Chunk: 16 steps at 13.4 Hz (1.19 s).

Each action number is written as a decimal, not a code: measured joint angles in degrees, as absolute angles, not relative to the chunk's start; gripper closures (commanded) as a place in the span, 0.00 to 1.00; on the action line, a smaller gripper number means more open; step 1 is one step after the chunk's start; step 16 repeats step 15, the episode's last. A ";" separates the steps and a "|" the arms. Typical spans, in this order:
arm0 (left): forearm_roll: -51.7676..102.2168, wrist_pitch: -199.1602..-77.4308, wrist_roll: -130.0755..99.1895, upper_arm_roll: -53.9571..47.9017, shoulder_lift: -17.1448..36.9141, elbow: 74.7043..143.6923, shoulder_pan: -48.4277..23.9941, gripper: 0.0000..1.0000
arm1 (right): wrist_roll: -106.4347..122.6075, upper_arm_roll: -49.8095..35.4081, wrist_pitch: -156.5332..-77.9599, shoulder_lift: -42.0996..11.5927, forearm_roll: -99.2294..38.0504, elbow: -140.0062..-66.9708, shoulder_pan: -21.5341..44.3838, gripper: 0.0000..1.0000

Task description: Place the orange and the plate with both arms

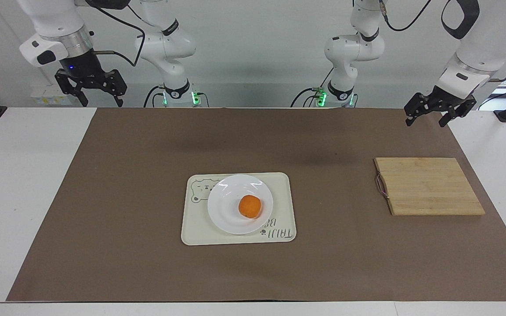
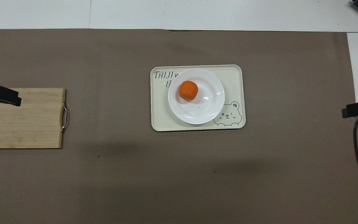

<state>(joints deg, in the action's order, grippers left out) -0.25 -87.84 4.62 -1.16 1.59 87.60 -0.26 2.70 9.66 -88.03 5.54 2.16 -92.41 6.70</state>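
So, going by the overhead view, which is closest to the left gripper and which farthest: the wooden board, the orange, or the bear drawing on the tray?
From the left gripper, raised and open:
1. Wooden board, directly below it at the left arm's end of the table.
2. Orange, on the plate mid-table.
3. Bear drawing, on the tray corner toward the right arm.

We see a bright room with soft, even light from above. Both pictures are sharp, and nothing looks blurry or bent at the edges. Two faint, fuzzy shadows lie on the brown mat (image 1: 147, 263), at about 6 o'clock from the tray (image 1: 191, 235). Small white shiny spots sit on the plate (image 2: 213, 112).
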 measured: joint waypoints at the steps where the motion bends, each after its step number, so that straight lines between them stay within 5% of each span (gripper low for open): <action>1: -0.25 -87.84 4.62 -1.16 1.59 87.60 -0.26 0.00 | 2.70 9.55 -88.03 5.52 2.16 -92.39 6.70 0.00; 16: -0.25 -87.84 4.62 -1.16 1.59 87.60 -0.26 0.00 | 2.73 8.54 -85.49 5.49 1.10 -91.40 6.84 0.00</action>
